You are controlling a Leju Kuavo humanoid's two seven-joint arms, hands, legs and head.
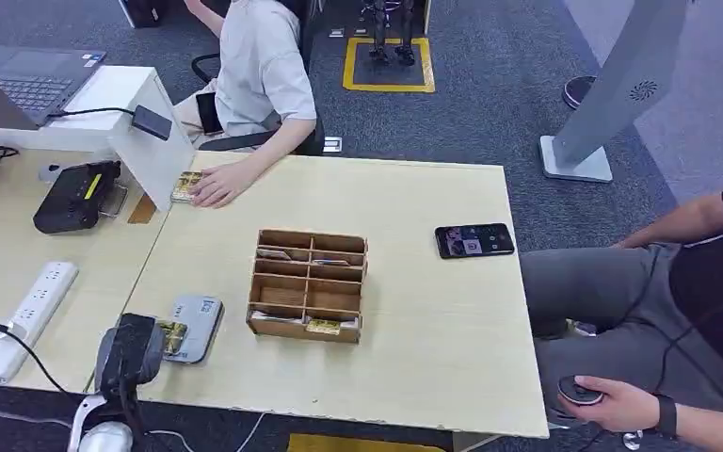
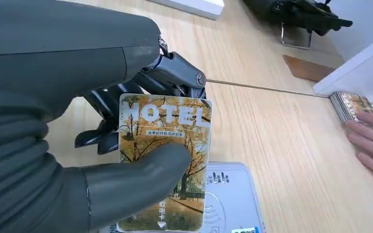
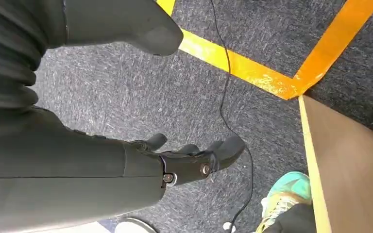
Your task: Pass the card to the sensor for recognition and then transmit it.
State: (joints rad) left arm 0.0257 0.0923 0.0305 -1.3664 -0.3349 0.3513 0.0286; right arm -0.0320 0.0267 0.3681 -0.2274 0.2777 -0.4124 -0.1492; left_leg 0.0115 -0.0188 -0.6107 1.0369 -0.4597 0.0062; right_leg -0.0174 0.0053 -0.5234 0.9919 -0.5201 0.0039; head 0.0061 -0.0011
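Yellow autumn-tree HOTEL card (image 2: 162,160) pinched in left hand (image 2: 126,160) over grey sensor pad (image 2: 230,204), right hand (image 3: 184,160) loosely spread, empty

Left hand (image 2: 141,160) gripping; right hand (image 3: 194,160) empty, fingers apart.

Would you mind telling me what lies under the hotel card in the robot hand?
The grey card reader sits beneath the hotel card; the card and the left robot hand cover part of it.

table (image 1: 414,320) | organizer (image 1: 308,284) centre | phone (image 1: 474,240) right | reader (image 1: 195,327) left
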